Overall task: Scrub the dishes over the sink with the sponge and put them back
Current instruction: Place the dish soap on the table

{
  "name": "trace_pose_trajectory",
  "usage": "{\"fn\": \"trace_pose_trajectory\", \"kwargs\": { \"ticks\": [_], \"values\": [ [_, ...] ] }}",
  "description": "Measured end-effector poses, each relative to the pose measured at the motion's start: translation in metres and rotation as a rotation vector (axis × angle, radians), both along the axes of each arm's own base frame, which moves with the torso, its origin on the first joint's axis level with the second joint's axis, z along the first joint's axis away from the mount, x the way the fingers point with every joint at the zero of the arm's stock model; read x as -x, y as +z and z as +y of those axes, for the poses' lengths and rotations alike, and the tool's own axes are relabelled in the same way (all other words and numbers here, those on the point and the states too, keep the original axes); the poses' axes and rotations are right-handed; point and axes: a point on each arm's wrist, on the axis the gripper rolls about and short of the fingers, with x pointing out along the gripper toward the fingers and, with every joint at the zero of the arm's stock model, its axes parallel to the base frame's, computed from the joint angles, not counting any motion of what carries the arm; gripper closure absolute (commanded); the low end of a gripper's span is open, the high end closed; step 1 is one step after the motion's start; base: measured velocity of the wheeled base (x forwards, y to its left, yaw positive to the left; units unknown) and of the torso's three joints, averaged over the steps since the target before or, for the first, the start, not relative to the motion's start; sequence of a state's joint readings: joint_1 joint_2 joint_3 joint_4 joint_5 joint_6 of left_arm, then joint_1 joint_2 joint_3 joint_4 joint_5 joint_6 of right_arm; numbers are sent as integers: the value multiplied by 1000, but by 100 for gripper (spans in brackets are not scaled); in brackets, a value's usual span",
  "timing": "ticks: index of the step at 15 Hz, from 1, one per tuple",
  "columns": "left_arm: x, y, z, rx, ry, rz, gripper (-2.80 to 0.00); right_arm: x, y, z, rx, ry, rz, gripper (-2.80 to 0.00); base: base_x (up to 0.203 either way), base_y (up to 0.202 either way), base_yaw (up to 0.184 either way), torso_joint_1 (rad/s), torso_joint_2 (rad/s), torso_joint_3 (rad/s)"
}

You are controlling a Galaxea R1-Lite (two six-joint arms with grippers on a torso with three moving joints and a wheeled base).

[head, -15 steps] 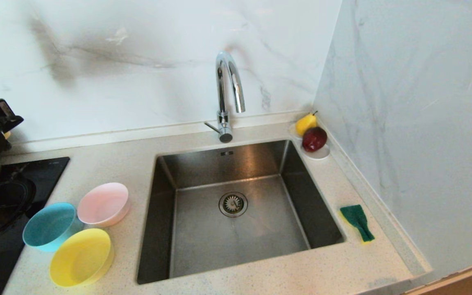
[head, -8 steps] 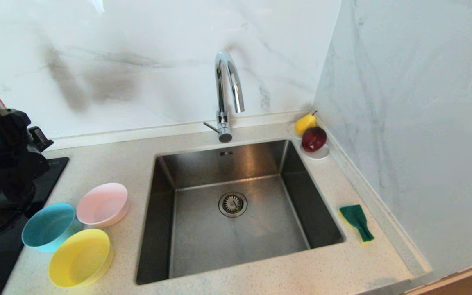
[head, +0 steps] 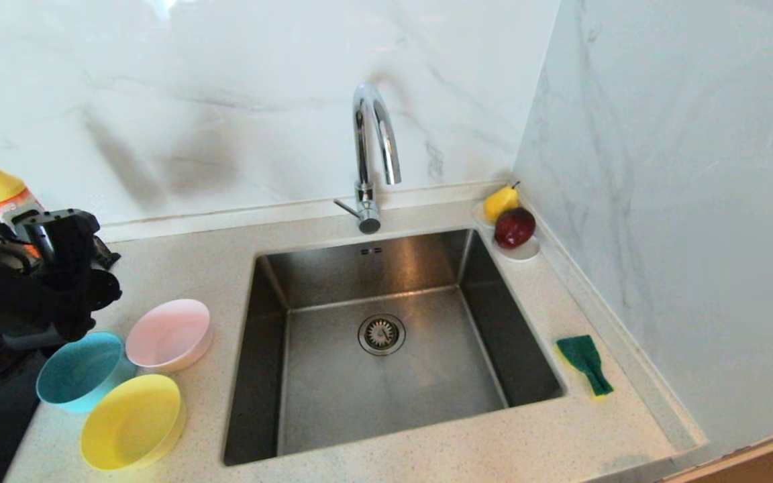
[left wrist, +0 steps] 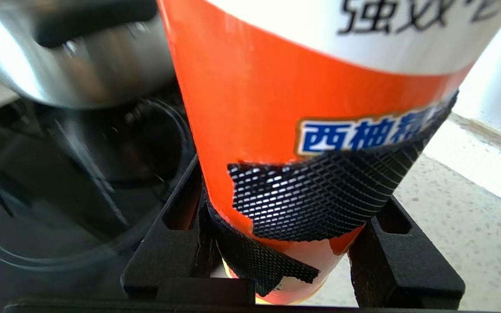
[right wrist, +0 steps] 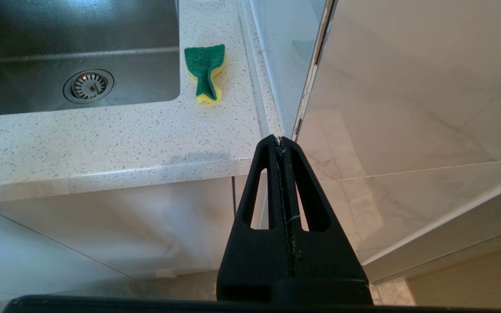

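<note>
At far left of the head view, an orange detergent bottle (left wrist: 320, 130) is clamped by the left end effector (head: 68, 268), beside a steel pot (left wrist: 59, 56). The pink bowl (head: 168, 334), blue bowl (head: 81, 369) and yellow bowl (head: 131, 421) are grouped left of the sink (head: 386, 376); the sponge (head: 584, 362) lies on the bench (head: 547, 436) at right. The right end effector (right wrist: 282, 145) is pressed together, empty, below the bench edge.

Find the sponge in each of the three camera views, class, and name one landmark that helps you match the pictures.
Head view: the sponge lies green face up on the counter right of the sink, near the side wall.
Left wrist view: not in it; an orange bottle fills the picture.
Right wrist view: the sponge lies on the counter beside the sink's corner.
Shared landmark: the round drain strainer, in the head and right wrist views.
</note>
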State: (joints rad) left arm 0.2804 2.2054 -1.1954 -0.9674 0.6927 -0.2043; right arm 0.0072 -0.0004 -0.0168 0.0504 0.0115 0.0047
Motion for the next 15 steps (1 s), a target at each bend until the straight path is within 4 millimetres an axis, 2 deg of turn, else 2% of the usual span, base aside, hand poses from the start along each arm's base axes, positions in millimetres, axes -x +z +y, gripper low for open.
{"fn": "trace_pose_trajectory", "kwargs": {
  "ticks": [8,15],
  "values": [
    [-31,-30,1,5,4,3,0,0,0,0,0,0,0,0,0,0,0,0,0,0],
    [-48,-33,5,-13,3,-18,0,0,0,0,0,0,0,0,0,0,0,0,0,0]
  ]
}}
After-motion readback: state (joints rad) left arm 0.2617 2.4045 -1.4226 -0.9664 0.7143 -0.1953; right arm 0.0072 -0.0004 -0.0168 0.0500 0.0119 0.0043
